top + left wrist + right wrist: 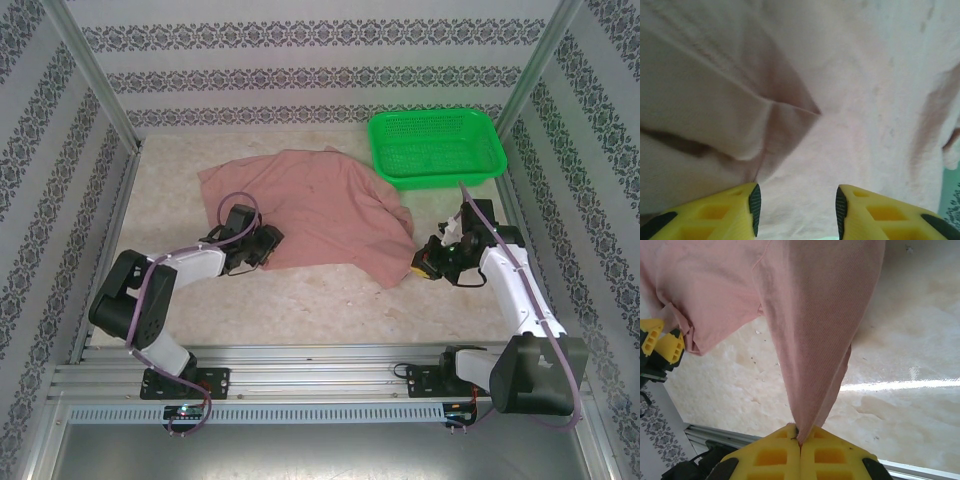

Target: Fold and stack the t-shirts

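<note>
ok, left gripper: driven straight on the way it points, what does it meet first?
The pink t-shirt: the left gripper, jaws open, points straight at its cloth beside a folded flap. Depth is unclear, but nothing lies between.

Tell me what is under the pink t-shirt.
The t-shirt lies spread on the table, so whatever is beneath that part is covered and cannot be seen. Under the corner pinched up by the right claw, the bare beige table shows.

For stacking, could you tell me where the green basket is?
Top view: the green basket sits at the far-right corner of the table, beside the pink t-shirt.
</note>
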Robot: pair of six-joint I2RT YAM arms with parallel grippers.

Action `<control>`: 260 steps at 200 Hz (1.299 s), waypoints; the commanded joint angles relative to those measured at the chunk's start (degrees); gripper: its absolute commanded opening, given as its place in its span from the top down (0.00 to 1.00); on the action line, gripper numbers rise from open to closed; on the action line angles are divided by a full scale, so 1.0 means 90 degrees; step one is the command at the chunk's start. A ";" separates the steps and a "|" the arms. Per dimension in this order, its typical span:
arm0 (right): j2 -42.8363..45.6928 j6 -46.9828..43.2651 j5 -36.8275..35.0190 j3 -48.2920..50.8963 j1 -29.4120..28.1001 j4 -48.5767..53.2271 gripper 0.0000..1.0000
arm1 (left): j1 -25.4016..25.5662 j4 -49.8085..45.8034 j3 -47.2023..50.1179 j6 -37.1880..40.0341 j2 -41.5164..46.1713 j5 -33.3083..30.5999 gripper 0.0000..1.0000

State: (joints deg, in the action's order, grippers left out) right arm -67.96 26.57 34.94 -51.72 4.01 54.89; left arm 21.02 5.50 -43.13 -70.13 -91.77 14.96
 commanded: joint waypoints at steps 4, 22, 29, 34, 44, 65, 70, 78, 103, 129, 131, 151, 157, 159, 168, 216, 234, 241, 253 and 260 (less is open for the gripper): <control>0.0115 -0.0129 0.0027 0.0073 0.0051 0.0051 1.00 | 0.0015 -0.0613 -0.0083 0.0284 0.0653 -0.0560 0.53; 0.0110 -0.0156 0.0024 0.0064 0.0061 0.0062 1.00 | -0.0023 -0.1310 -0.0205 0.0486 0.1101 -0.1014 0.52; 0.0093 -0.0176 0.0025 0.0064 0.0065 0.0081 1.00 | -0.0045 -0.1500 -0.0234 0.0497 0.1267 -0.1178 0.52; 0.0091 -0.0194 0.0028 0.0055 0.0065 0.0091 1.00 | -0.0057 -0.1581 -0.0244 0.0511 0.1368 -0.1281 0.52; 0.0076 -0.0219 0.0024 0.0054 0.0065 0.0111 1.00 | -0.0076 -0.1658 -0.0253 0.0524 0.1521 -0.1418 0.52; 0.0072 -0.0240 0.0024 0.0064 0.0077 0.0102 1.00 | -0.0125 -0.1883 -0.0442 0.0660 0.1382 -0.1337 0.52; 0.0066 -0.0246 0.0025 0.0068 0.0072 0.0093 1.00 | -0.0129 -0.1883 -0.0483 0.0672 0.1306 -0.1313 0.52; 0.0053 -0.0238 0.0041 0.0082 0.0072 0.0082 1.00 | -0.0129 -0.1767 -0.0474 0.0673 0.1186 -0.1256 0.53; 0.0050 -0.0252 0.0083 0.0103 0.0076 0.0082 1.00 | -0.0128 -0.1529 -0.0598 0.0664 0.0801 -0.1211 0.56; 0.0082 -0.0260 0.0044 0.0104 0.0082 0.0110 1.00 | -0.0116 -0.1444 -0.0975 0.0722 0.0322 -0.1008 0.59; 0.0084 -0.0270 0.0051 0.0103 0.0087 0.0111 1.00 | -0.0105 -0.1461 -0.1005 0.0729 0.0286 -0.1003 0.60; 0.0106 -0.0265 0.0058 0.0123 0.0091 0.0112 1.00 | -0.0068 -0.1660 -0.1187 0.0713 0.0048 -0.0988 0.60; 0.0119 -0.0261 0.0049 0.0136 0.0090 0.0112 1.00 | -0.0065 -0.1691 -0.1219 0.0698 -0.0016 -0.0989 0.61; 0.0125 -0.0258 0.0045 0.0133 0.0091 0.0112 1.00 | -0.0061 -0.1706 -0.1222 0.0694 -0.0030 -0.0984 0.61; 0.0139 -0.0260 0.0049 0.0150 0.0091 0.0102 1.00 | -0.0053 -0.1765 -0.1284 0.0683 -0.0133 -0.0989 0.63; 0.0178 -0.0265 0.0034 0.0181 0.0130 0.0106 1.00 | -0.0013 -0.2418 -0.1734 0.0753 -0.0633 -0.0940 0.66; 0.0188 -0.0264 0.0034 0.0198 0.0142 0.0102 1.00 | -0.0005 -0.2644 -0.1885 0.0800 -0.0790 -0.0920 0.66; 0.0188 -0.0259 0.0034 0.0200 0.0138 0.0102 1.00 | 0.0008 -0.2652 -0.1904 0.0800 -0.0844 -0.0896 0.66; 0.0196 -0.0267 0.0032 0.0215 0.0150 0.0102 1.00 | 0.0023 -0.2644 -0.1910 0.0781 -0.0920 -0.0881 0.66; 0.0207 -0.0272 0.0026 0.0225 0.0160 0.0102 1.00 | 0.0030 -0.2642 -0.1921 0.0772 -0.0967 -0.0876 0.66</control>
State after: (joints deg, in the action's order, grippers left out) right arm -67.16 25.23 34.96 -50.39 4.78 55.09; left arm 20.64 -14.61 -58.92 -64.49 -98.89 6.42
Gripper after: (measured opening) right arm 0.061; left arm 0.339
